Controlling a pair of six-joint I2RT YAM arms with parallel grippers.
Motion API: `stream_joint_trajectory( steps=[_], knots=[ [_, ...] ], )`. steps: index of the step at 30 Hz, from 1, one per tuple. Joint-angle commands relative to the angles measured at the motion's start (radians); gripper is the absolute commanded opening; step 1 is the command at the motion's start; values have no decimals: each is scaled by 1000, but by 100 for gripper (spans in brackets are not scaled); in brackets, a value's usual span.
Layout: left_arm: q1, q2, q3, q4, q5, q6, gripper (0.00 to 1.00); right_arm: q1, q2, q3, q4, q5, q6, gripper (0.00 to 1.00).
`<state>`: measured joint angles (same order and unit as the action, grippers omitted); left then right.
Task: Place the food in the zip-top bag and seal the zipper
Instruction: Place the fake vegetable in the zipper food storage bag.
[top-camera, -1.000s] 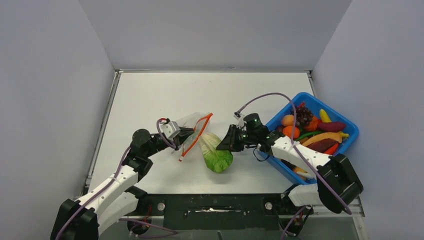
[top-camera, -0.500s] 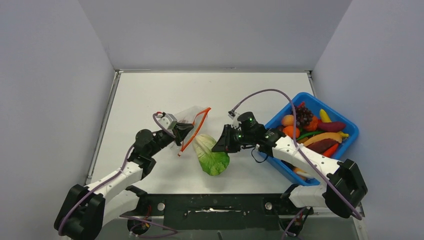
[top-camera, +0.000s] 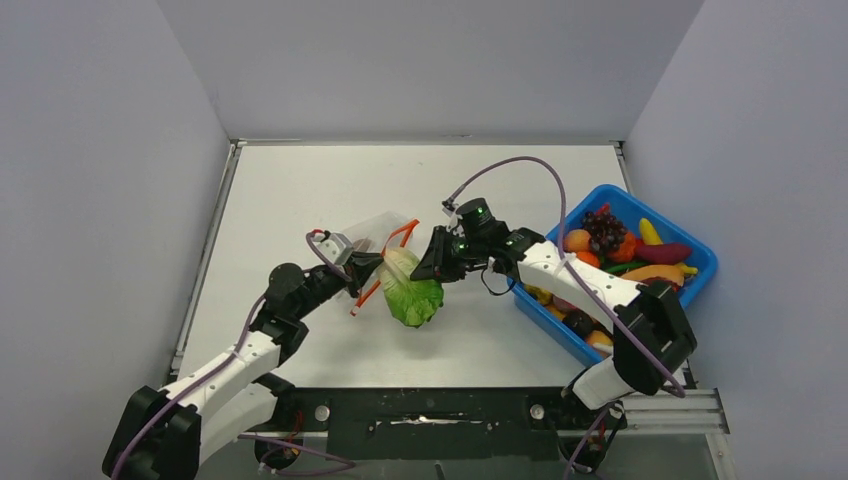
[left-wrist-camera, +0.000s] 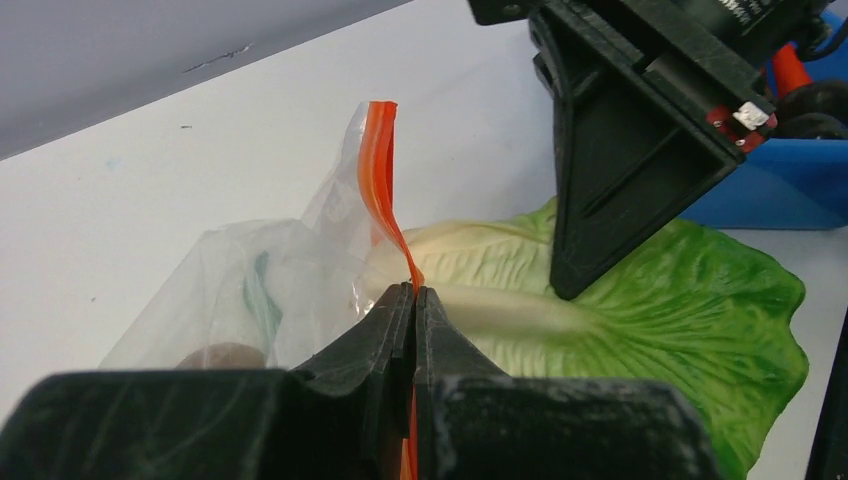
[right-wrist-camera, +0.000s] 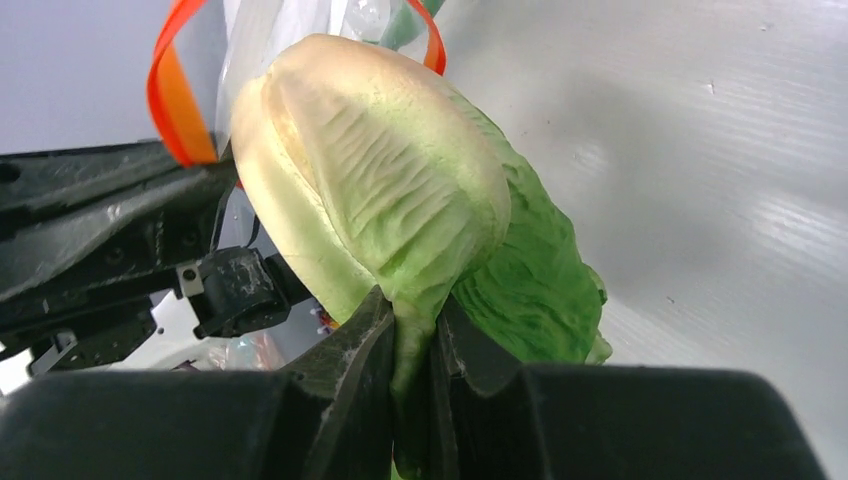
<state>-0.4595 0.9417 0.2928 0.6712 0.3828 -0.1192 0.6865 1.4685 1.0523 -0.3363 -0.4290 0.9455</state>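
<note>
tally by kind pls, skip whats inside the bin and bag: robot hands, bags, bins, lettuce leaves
robot hands: 2 (left hand, right hand)
zip-top bag: 1
lettuce leaf: 1
blue bin: 1
total: 5

Crinkly clear plastic bag (left-wrist-camera: 240, 285), matt ribbed lettuce (right-wrist-camera: 400, 190)

We count one green lettuce leaf (top-camera: 412, 292), one clear zip-top bag (top-camera: 373, 229) with one orange-red zipper (top-camera: 403, 232), and one blue bin (top-camera: 706, 262). In the bin we make out one bunch of dark purple grapes (top-camera: 604, 229); the other toy pieces are heaped too close for a sure count. Two arms, the left arm (top-camera: 235, 355) and the right arm (top-camera: 575, 280), share one table (top-camera: 300, 190).
</note>
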Motion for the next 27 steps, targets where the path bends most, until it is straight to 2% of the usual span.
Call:
stream_joint_trajectory(
  steps=[1,5,9,13,18,22,27],
  knots=[
    [-4,-19,79,-42,80,69,0,16,38,86,80,-61,11,0],
    [-4,-15,112,-115,196,133,0,-1,63,99,182,-135,59,0],
    [-4,-32,141,-194,301,204,0,-8,76,108,196,-152,59,0],
    [-4,-24,169,-263,363,268,0,-19,73,47,289,-182,135,0],
    [-5,-18,166,-280,395,285,0,-42,53,-27,451,-131,269,0],
    [-8,-19,158,-289,364,296,0,-66,64,-99,603,-145,363,0],
    [-29,7,163,-326,312,333,0,-70,85,-130,691,-162,409,0]
  ],
)
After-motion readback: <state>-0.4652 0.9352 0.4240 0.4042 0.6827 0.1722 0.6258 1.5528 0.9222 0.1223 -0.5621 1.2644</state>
